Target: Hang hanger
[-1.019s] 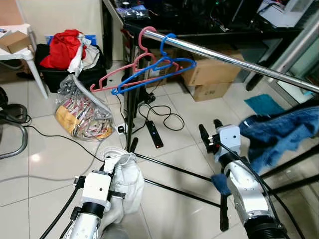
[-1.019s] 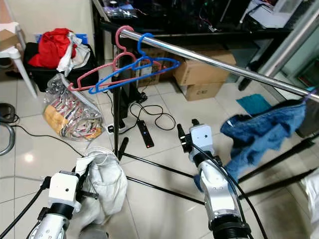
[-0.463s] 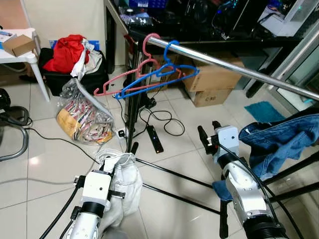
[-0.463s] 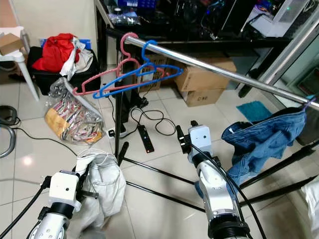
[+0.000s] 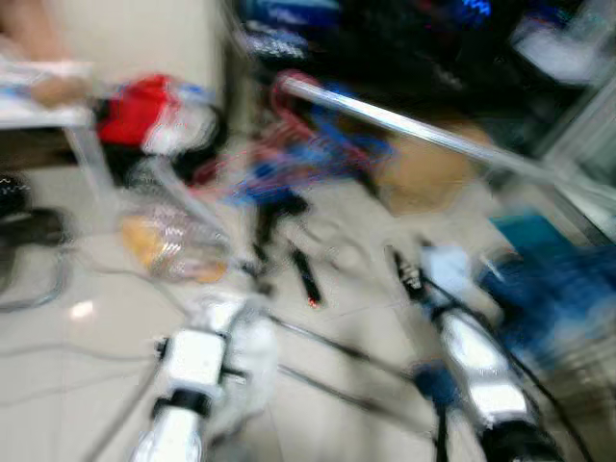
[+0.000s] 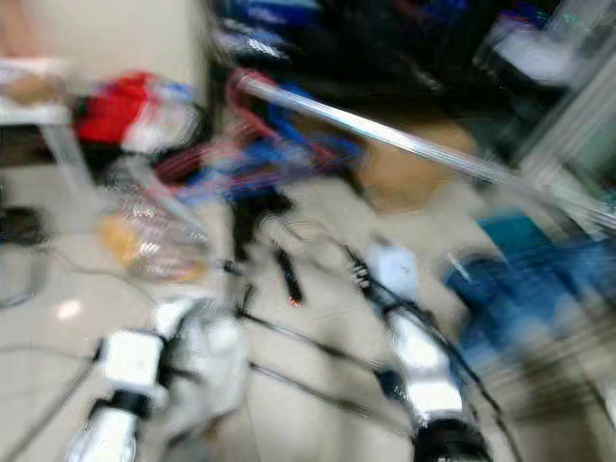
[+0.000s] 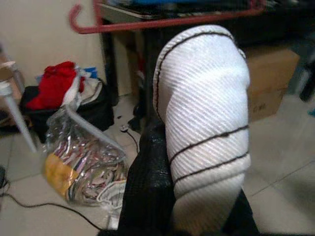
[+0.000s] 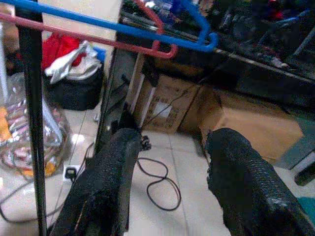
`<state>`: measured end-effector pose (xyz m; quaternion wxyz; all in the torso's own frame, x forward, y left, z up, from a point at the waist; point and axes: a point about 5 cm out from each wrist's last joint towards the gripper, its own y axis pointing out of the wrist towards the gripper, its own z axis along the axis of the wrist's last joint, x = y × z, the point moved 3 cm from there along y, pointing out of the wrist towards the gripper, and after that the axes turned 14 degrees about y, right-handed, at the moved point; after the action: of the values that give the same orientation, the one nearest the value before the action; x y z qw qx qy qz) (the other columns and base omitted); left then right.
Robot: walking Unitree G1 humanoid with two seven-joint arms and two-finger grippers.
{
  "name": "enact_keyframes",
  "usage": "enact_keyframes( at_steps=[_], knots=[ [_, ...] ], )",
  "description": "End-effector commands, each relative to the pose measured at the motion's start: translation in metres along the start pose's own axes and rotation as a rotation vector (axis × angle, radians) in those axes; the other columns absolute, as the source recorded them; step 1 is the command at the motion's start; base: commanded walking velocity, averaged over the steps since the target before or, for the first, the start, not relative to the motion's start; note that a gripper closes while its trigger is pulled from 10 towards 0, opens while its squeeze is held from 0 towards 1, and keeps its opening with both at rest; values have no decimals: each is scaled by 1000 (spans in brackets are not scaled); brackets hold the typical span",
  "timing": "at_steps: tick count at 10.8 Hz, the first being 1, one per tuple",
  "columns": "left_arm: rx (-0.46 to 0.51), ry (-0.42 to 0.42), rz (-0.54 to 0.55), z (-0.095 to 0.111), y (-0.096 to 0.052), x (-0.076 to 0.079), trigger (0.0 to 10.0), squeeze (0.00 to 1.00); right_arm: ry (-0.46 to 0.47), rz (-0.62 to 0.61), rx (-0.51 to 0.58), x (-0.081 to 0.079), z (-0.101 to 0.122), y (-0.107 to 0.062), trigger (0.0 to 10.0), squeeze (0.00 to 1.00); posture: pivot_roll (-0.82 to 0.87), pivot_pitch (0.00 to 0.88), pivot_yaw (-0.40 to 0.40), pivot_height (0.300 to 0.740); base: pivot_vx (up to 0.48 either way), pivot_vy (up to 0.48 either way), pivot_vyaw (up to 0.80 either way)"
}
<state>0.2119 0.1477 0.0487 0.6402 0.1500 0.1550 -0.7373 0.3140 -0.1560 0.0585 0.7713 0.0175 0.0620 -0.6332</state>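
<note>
Left gripper (image 7: 197, 162) is closed on a white cloth (image 7: 206, 113); right gripper (image 8: 170, 182) has its 2 fingers apart, holding nothing.

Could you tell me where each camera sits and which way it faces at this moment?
Left eye view: on the head, looking forward and down, blurred; metal rail, both arms.
Right eye view: same head, same blurred scene.
Left wrist view: along the left hand, shut on a white cloth.
Right wrist view: along the open right hand, toward cardboard boxes.
Shared: both wrist views show the pink hanger; the blue hanger hangs beside it.
</note>
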Motion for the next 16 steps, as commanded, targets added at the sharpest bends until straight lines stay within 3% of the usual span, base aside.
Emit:
enact_keyframes(
  at_steps=[1, 5, 7, 9, 10, 11, 14, 15, 16],
  knots=[
    [35, 18, 13, 7, 2, -5, 10000, 0, 3, 18, 27, -7, 7, 5, 10000, 0, 357, 68, -153, 740, 379, 0, 0],
    [39, 16, 12, 8, 1, -5, 10000, 0, 0, 21, 28, -7, 7, 6, 10000, 0, 358, 70, -153, 740, 94, 0, 0],
    [39, 14, 13, 8, 0, -5, 10000, 0, 34, 74, 46, -16, 15, 10, 10000, 0, 360, 70, -153, 740, 0, 0, 0],
    [40, 13, 11, 8, 1, -4, 10000, 0, 75, 242, 85, -41, 30, 13, 10000, 0, 359, 68, -153, 740, 0, 0, 0],
    [40, 10, 7, 8, 1, -3, 10000, 0, 85, 396, 92, -68, 41, 16, 10000, 0, 353, 69, -151, 740, 0, 0, 0],
    [40, 9, 5, 7, 2, -2, 10000, 0, 74, 476, 87, -82, 43, 17, 10000, 0, 351, 66, -151, 740, 0, 0, 0],
    [56, 34, 13, 10, 4, -4, 10000, 0, 91, 588, 69, -106, 46, 22, 10000, 0, 363, 67, -156, 740, 0, 0, 0],
    [86, 96, 5, 14, 7, -7, 10000, 0, 102, 634, 69, -117, 49, 23, 10000, 0, 363, 67, -156, 740, 0, 0, 0],
    [137, 201, 55, 25, 21, -27, 10000, 0, 100, 673, 77, -128, 53, 25, 10000, 0, 366, 70, -159, 740, 0, 0, 0]
  ],
)
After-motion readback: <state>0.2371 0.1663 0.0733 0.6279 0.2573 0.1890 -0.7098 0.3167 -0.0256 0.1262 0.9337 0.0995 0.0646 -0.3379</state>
